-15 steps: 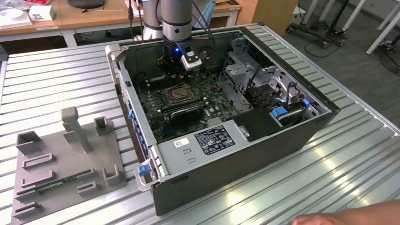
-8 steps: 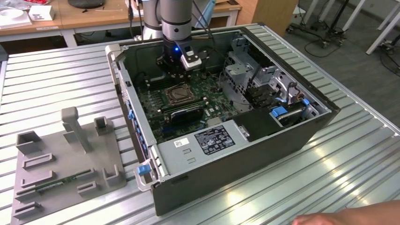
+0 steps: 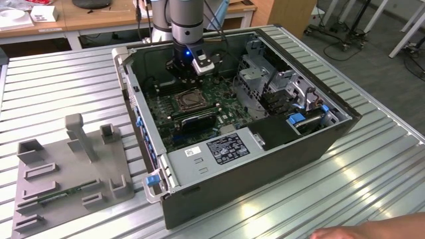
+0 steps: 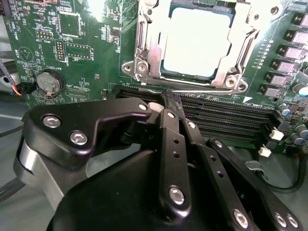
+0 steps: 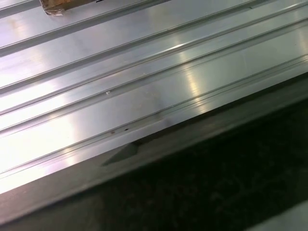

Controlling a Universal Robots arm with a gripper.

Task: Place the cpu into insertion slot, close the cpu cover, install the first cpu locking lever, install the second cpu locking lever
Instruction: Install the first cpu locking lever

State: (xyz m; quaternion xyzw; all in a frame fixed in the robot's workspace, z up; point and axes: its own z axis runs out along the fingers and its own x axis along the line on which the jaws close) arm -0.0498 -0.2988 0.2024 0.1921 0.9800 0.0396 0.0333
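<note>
Hovering over the green circuit board (image 4: 86,29) inside the open dark-grey computer case (image 3: 299,149), the robot's black metal hand (image 4: 169,102) has its fingers drawn together with nothing visible between them. Its tip is just beside the square silver-rimmed insertion slot (image 3: 188,101) and above the long narrow black memory slots (image 4: 226,120). The small flat square cpu with its dull silver-grey top (image 4: 197,41) lies inside the slot. The thin silver metal cpu cover (image 4: 147,48), a square frame with a cut-out, lies down around it; whether either locking lever is latched cannot be told. The likeliest trouble from here is a sideways slip: a closed tip pressing on a thin springy lever could skid off and rake the memory slots or the small parts soldered near the socket. A cover not lying fully flat could make a lever bind, and forcing it could load the chip unevenly and harm the contacts beneath. The case walls and the silver-grey drive cage (image 3: 256,74) stand near the arm, so a wide swing could strike them. As for writing, the board carries small white printed markings, a round silver coin battery (image 4: 50,83) bears stamped marks, and a printed label (image 3: 226,145) sits on the grey power-supply box, all left unread here.
</note>
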